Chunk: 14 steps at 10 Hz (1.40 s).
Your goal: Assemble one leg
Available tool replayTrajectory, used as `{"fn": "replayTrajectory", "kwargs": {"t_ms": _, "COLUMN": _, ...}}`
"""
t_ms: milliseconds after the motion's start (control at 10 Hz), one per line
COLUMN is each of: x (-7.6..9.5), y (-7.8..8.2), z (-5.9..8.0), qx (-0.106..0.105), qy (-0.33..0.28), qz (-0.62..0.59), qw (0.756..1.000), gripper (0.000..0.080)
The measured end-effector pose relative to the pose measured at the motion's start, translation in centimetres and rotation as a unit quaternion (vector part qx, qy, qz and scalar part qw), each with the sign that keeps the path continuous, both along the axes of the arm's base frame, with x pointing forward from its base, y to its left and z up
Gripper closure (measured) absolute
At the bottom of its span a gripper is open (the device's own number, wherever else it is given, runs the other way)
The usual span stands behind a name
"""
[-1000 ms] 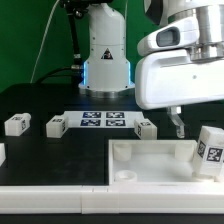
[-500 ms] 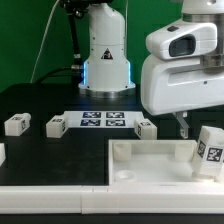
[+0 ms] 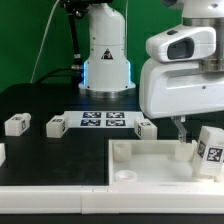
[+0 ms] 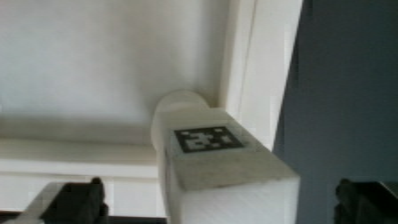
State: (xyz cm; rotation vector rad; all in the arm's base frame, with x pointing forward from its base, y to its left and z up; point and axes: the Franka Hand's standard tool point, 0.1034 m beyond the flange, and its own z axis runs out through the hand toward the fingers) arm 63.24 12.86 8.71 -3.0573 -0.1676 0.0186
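A leg [image 3: 209,150], a chunky white block with a black-and-white tag, stands tilted in the near right corner of the white tray [image 3: 140,172]. My gripper [image 3: 188,130] hangs just above and behind it. In the wrist view the leg [image 4: 217,150] lies between my two dark fingertips [image 4: 71,203], with a gap on each side. The gripper [image 4: 217,208] is open and holds nothing. The tray's rim [image 4: 249,60] runs beside the leg.
Three more white legs lie on the black table: two at the exterior view's left [image 3: 16,124] [image 3: 56,125] and one [image 3: 146,127] behind the tray. The marker board [image 3: 103,121] lies behind them. The arm's base [image 3: 105,55] stands at the back.
The gripper has shifted slightly toward the exterior view's right and stays over the leg in the tray corner. The leg and the other parts have not moved.
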Motion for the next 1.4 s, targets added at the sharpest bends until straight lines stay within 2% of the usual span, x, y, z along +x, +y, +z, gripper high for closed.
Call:
{"fn": "replayTrajectory", "kwargs": {"t_ms": 200, "x": 0.02, "y": -0.26, "z": -0.05, "qx": 0.000, "qy": 0.000, "qz": 0.000, "qw": 1.000, "gripper": 0.0150}}
{"fn": "replayTrajectory", "kwargs": {"t_ms": 400, "x": 0.01, "y": -0.25, "z": -0.05, "qx": 0.000, "qy": 0.001, "qz": 0.000, "qw": 1.000, "gripper": 0.0410}}
{"fn": "replayTrajectory", "kwargs": {"t_ms": 500, "x": 0.02, "y": -0.25, "z": -0.05, "qx": 0.000, "qy": 0.001, "qz": 0.000, "qw": 1.000, "gripper": 0.0410}}
{"fn": "replayTrajectory", "kwargs": {"t_ms": 600, "x": 0.08, "y": -0.41, "z": -0.01, "qx": 0.000, "qy": 0.000, "qz": -0.001, "qw": 1.000, "gripper": 0.0501}}
{"fn": "replayTrajectory", "kwargs": {"t_ms": 1100, "x": 0.13, "y": -0.49, "z": 0.01, "qx": 0.000, "qy": 0.001, "qz": -0.020, "qw": 1.000, "gripper": 0.0501}}
{"fn": "replayTrajectory", "kwargs": {"t_ms": 1400, "x": 0.23, "y": -0.52, "z": -0.02, "qx": 0.004, "qy": 0.009, "qz": -0.158, "qw": 0.987, "gripper": 0.0500}}
